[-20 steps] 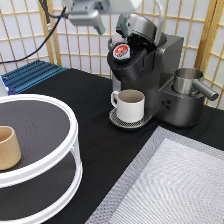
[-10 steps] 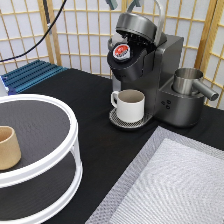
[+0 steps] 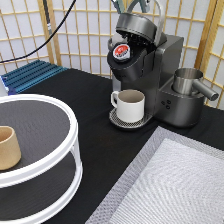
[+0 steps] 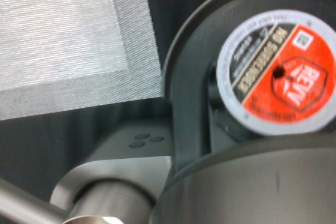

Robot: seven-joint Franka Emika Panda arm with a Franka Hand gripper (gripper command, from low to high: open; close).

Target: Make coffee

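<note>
The coffee pod (image 3: 121,50), red foil top facing out, sits in the holder of the dark coffee machine (image 3: 167,70). The machine's lid (image 3: 136,26) stands raised. A white handled mug (image 3: 130,105) rests on the drip tray under the spout. Only a sliver of my gripper (image 3: 131,4) shows at the exterior view's top edge, just above the raised lid and apart from the pod. It holds nothing that I can see. The wrist view looks straight down on the pod (image 4: 281,75) in its holder.
A steel pitcher (image 3: 189,82) stands on the machine's right side. A tan handleless cup (image 3: 7,147) sits on a white two-tier round stand (image 3: 60,155) at the exterior view's left. A grey mat (image 3: 175,185) covers the bottom right. A blue rack (image 3: 30,75) lies far left.
My gripper has travelled from the exterior view's upper left to above the machine's lid, mostly leaving the frame. The pod, mug and machine have not moved.
</note>
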